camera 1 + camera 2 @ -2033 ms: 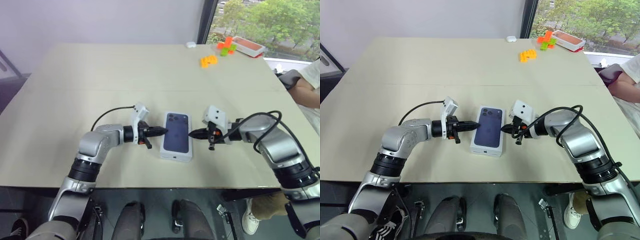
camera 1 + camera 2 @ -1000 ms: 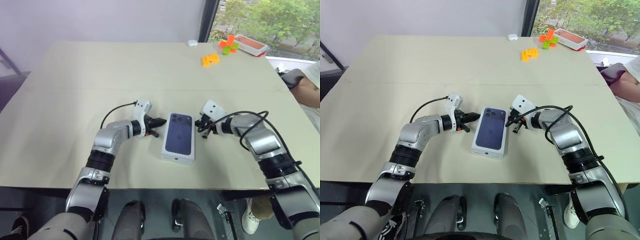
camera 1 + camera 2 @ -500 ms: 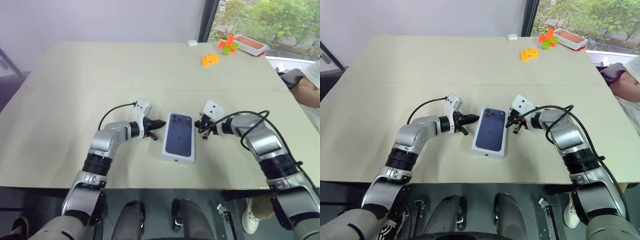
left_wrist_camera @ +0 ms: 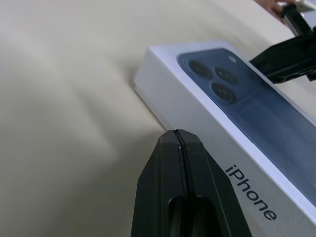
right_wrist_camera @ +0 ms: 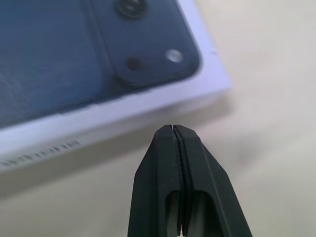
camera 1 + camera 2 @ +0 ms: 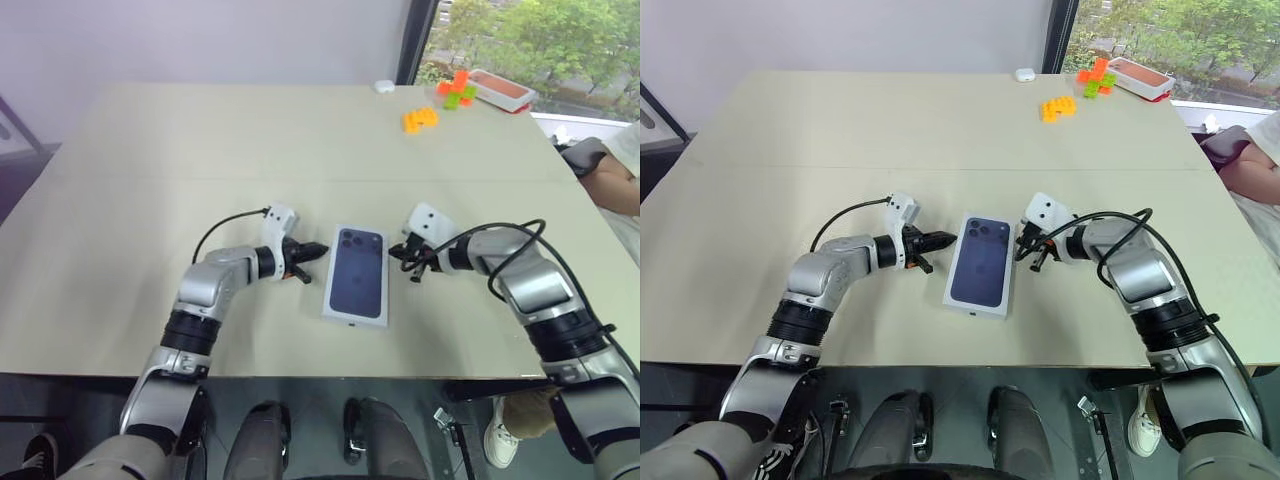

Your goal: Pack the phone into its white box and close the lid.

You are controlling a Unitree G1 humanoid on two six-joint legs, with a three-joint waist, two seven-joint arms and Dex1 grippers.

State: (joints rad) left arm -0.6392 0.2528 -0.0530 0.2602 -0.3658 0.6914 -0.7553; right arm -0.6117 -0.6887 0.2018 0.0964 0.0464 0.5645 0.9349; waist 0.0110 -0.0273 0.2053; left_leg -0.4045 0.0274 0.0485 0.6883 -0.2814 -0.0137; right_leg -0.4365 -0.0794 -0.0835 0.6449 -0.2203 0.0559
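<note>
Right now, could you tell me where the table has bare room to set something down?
The table is bare across its left half, and in the middle between the lid and the orange blocks. It is crowded beside the lid, where the left hand and right hand flank it, and at the far right corner.

The shallow white rectangular cardboard lid printed with a dark blue phone back lies near the front middle of the beige table. The left tool sits at its nine o'clock, the right tool at its three o'clock, both apart from it. Orange plastic blocks lie far off at one o'clock.
</note>
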